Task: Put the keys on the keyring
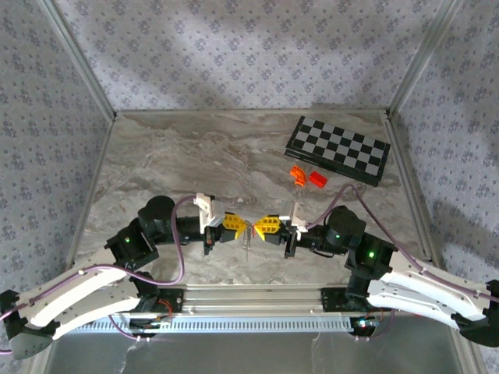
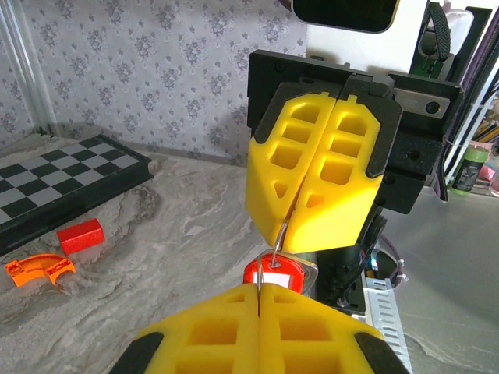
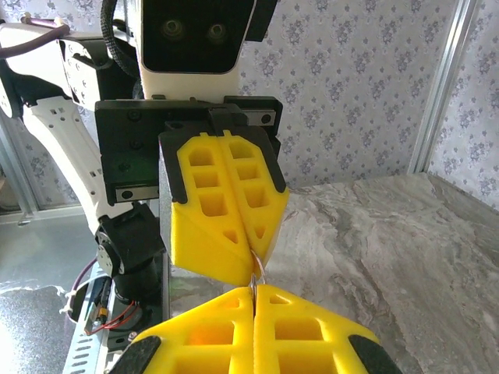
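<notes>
Fingers, left gripper (image 1: 236, 224): two matt yellow plastic wedges with moulded rectangular pockets, on black mounts. They are pressed together face to face with no gap, nipping a thin strand in the seam at the tips.

Fingers, right gripper (image 1: 263, 226): same make and finish. They are likewise pressed together, with the same strand caught in the tip seam.

Position: both pairs are at 6 o'clock on the table (image 1: 195, 156), tip to tip, the left at 9 o'clock of the strand and the right at 3 o'clock.

Keyring (image 2: 281, 238): thin, pale silvery strand. It runs from the right fingers' seam down past the tag's hole to the left fingers' seam. In the top view a pale thin length trails toward 6 o'clock from where the tips meet. Its coil texture is too fine to make out.

Key (image 2: 274, 274): small glossy red plastic tag with rounded corners and a pale-rimmed hole. A silvery metal piece touches it at 3 o'clock. It sits on the strand between the two pairs of tips and is far smaller than one finger.

Table: smooth, grey-beige marbled surface.

Board (image 1: 337, 149): flat, black-and-white chequered with a black rim, at 2 o'clock on the table.

Block (image 1: 317, 178): red and rectangular, just off the board at its 7 o'clock.

Arc (image 1: 296, 174): orange curved piece, just beside the block at 9 o'clock.
</notes>
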Robot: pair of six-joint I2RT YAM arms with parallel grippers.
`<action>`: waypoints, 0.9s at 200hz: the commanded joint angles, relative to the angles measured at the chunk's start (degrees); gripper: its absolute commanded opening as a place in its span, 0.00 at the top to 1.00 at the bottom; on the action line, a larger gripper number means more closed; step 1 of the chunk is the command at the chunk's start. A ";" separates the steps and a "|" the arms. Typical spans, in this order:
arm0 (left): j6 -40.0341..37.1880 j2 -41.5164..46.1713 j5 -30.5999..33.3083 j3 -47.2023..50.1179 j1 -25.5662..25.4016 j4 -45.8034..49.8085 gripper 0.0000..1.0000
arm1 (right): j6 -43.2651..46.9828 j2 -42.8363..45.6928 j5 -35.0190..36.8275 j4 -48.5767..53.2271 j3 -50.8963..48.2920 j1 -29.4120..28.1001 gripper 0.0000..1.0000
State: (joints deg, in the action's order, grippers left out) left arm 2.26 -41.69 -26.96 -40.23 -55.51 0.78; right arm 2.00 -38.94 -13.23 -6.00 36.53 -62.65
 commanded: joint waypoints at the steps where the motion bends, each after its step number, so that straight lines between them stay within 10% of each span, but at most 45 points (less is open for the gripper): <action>1: 0.53 0.59 0.32 0.28 -0.39 -3.22 1.00 | 0.72 0.03 1.42 -0.60 0.98 -0.36 1.00; 180: 0.66 2.59 1.90 1.55 -0.44 -5.02 1.00 | -2.31 -0.52 5.06 -5.27 -0.21 -0.41 1.00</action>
State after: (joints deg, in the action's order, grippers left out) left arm 2.48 -40.07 -25.26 -38.28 -55.61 -0.30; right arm 0.91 -39.44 -9.37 -8.14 36.51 -62.67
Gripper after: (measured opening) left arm 0.043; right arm 0.053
